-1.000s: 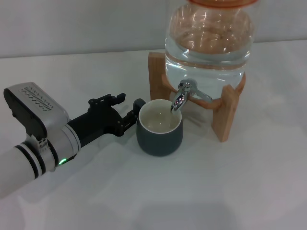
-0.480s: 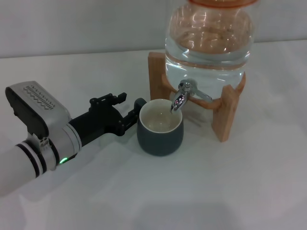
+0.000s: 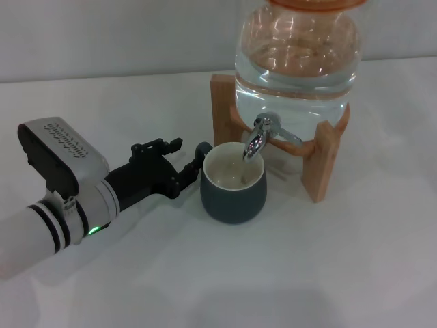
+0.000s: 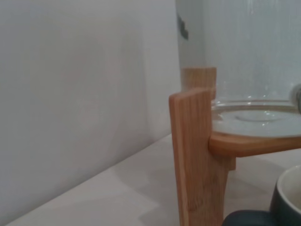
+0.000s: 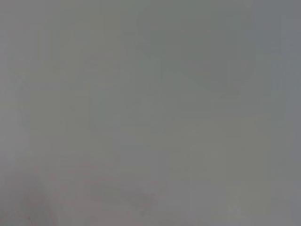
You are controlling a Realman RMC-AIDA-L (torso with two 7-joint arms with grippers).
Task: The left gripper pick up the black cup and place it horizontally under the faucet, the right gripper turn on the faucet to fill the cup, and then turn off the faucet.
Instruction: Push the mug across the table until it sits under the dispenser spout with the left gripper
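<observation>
Right wrist view shows only flat grey. From the head view, the left gripper (image 3: 186, 166) is part open at the handle of the black cup (image 3: 233, 193), which stays visible; the squat, matte, cream-lined cup stands upright just beyond its tips, under the faucet (image 3: 257, 139)

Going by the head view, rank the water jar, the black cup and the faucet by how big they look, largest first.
1. The water jar, by far the largest, though its top is cut off by the frame.
2. The black cup.
3. The faucet, clearly the smallest.

All three stand close together, so nearness to the camera hardly skews the order.
</observation>
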